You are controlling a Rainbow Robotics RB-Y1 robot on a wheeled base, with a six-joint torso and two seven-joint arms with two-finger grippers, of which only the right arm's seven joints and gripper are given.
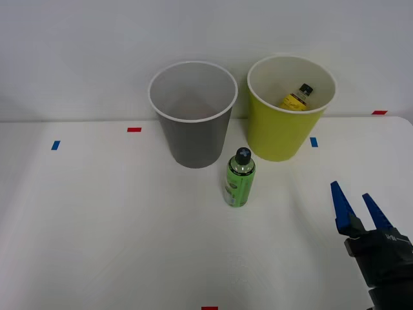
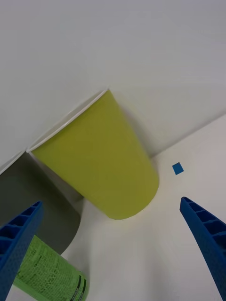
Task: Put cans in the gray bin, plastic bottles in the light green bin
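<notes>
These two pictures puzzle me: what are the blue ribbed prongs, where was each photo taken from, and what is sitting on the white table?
The blue prongs are the two fingers of the robot's right gripper, a simple claw on its arm. It is open and holds nothing. One picture looks down from a camera above the arms; the other comes from a camera on that arm's wrist, so its own fingers frame it. On the table stand a gray bin and a light green bin. A yellow-label bottle lies inside the green bin. A green bottle stands upright in front of the bins.
</notes>
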